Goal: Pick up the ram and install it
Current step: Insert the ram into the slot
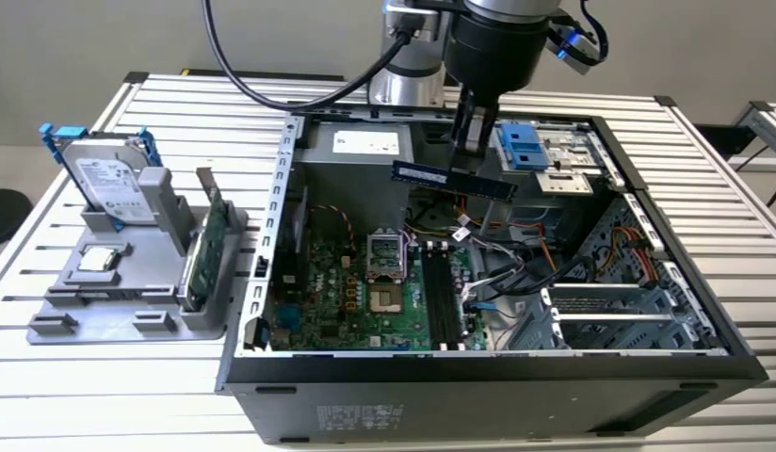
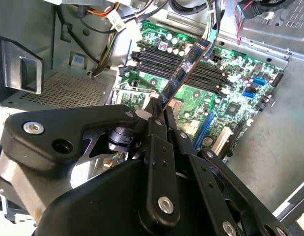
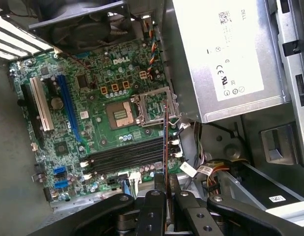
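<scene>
Holder: in the exterior view, at nine o'clock from the case, a grey moulded tray (image 1: 97,303) sits on the ribbed metal table (image 1: 737,193). It carries a silver hard drive (image 1: 109,184) with blue rails and a green card (image 1: 207,259), both upright.
Case: a black steel computer case (image 1: 489,400) lies open on its side. The glossy green motherboard (image 1: 350,294) is bare, with its long black memory slots (image 1: 441,299) empty.
Ram: the ram (image 1: 454,180) is a thin dark-blue stick with a pale label. It hangs in the air over the case, at twelve o'clock from the slots and well apart from them.
Gripper: the gripper (image 1: 470,160) has matte black metal fingers, and in the second wrist view they are clenched on the stick (image 2: 183,73) near its middle.
Step in hand: by the look of it, the pick-up is done and the stick is being carried to its slot, not yet seated.
Next move calls for: judging from the first wrist view, the stick's edge (image 3: 165,142) runs across the slots. Seating would call for a turn to lie along one slot, then a straight, even press.
</scene>
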Controlling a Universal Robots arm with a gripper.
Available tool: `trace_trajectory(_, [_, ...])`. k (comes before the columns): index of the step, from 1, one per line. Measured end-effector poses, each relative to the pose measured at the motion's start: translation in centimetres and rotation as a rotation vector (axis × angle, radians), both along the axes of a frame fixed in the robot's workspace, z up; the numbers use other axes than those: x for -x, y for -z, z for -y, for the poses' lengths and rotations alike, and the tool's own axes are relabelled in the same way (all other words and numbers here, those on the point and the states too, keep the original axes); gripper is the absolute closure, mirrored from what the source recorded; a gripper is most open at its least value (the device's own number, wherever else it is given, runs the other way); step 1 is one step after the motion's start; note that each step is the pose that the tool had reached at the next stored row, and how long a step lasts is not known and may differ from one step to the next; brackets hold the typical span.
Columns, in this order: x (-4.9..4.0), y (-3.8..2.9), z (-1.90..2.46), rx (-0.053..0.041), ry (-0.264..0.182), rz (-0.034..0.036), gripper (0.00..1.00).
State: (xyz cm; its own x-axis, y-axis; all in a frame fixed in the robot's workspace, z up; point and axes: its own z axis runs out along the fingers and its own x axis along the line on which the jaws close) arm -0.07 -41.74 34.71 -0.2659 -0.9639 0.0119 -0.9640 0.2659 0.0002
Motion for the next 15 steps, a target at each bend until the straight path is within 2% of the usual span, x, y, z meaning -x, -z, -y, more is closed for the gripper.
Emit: trace_trajectory(15, [0.00, 0.03, -0.09, 0.0001, 0.031, 0.0000, 1.00])
